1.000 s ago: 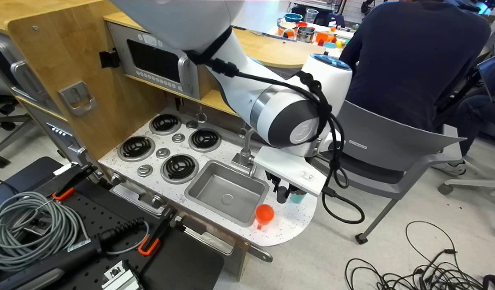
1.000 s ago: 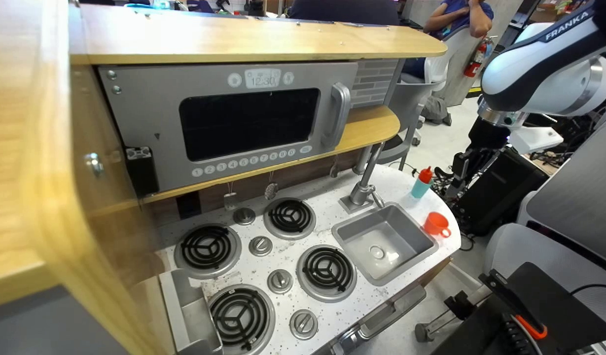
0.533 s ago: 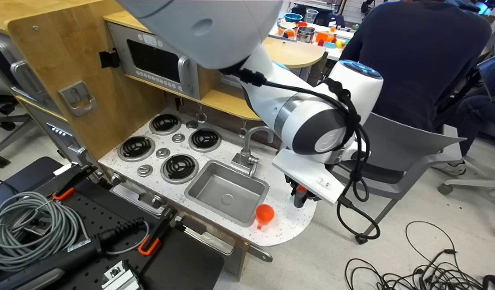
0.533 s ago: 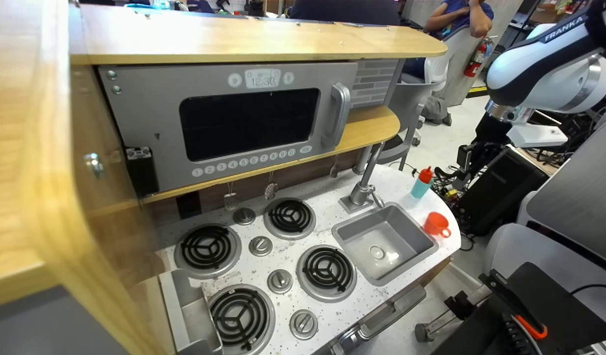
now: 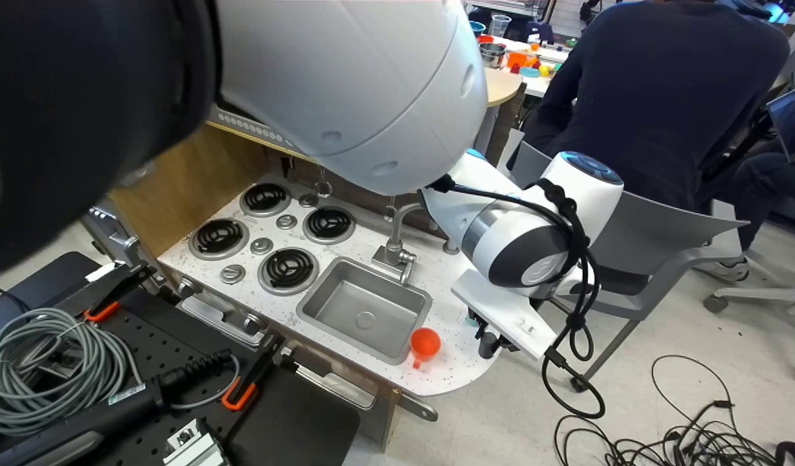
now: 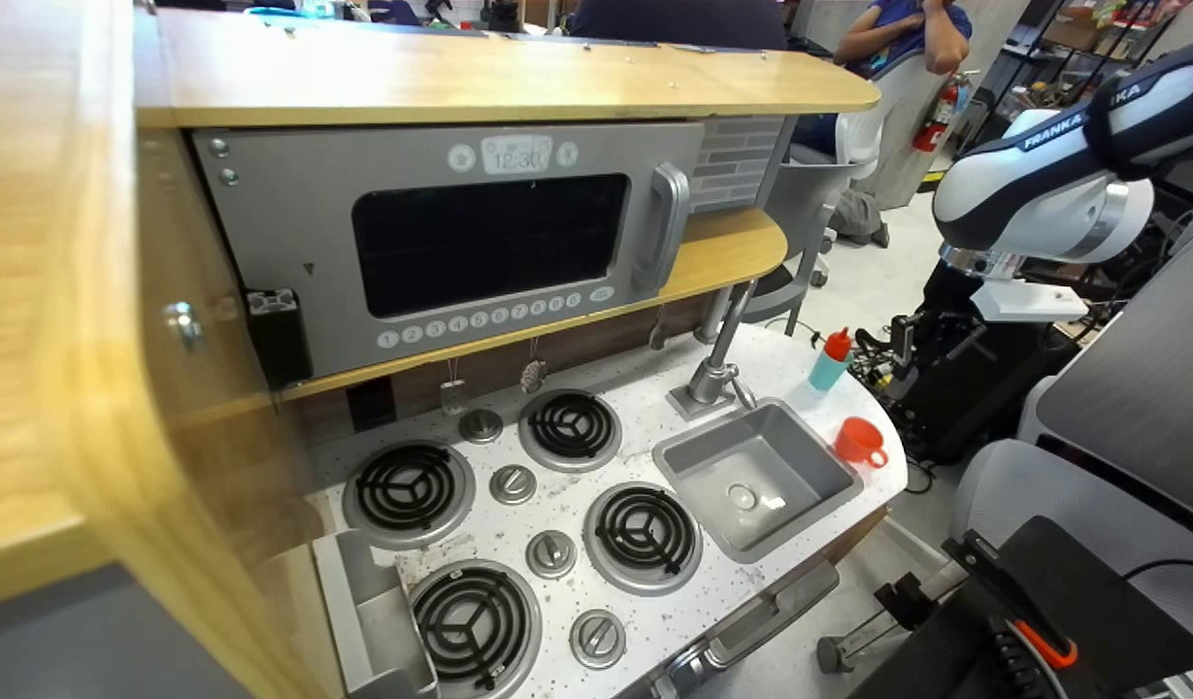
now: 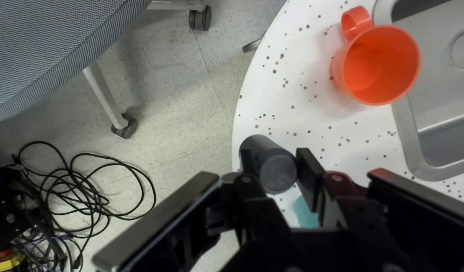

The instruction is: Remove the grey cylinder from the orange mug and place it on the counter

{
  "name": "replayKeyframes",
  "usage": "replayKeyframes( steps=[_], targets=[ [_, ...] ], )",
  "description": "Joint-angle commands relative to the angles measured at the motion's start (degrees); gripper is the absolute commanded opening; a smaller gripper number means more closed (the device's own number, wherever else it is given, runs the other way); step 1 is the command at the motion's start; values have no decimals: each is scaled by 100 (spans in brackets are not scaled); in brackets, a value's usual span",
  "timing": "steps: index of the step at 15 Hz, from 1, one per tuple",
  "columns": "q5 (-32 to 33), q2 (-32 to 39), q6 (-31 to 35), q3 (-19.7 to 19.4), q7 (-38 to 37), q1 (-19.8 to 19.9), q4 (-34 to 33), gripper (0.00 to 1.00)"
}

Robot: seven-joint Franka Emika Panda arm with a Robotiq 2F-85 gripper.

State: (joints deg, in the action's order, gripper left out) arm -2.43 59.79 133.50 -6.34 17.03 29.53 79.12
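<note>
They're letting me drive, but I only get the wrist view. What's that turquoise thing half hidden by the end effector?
Observer: In an exterior view it's a bottle, standing on the counter.
Operator: And is the cylinder touching the counter?
Observer: It seems not. In an exterior view the end effector hangs in the air, with background showing between it and the counter.
Operator: What is there past the sink?
Observer: Four black burners, seen in both exterior views.
</note>
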Motion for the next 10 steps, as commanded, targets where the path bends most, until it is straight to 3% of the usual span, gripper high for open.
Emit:
replayKeyframes(
  steps=[1, 10],
  targets=[
    [-65, 456, -365, 18, -81, -11, -658, 8],
    [-215, 925, -1470, 165, -81, 20, -1333, 8]
  ],
)
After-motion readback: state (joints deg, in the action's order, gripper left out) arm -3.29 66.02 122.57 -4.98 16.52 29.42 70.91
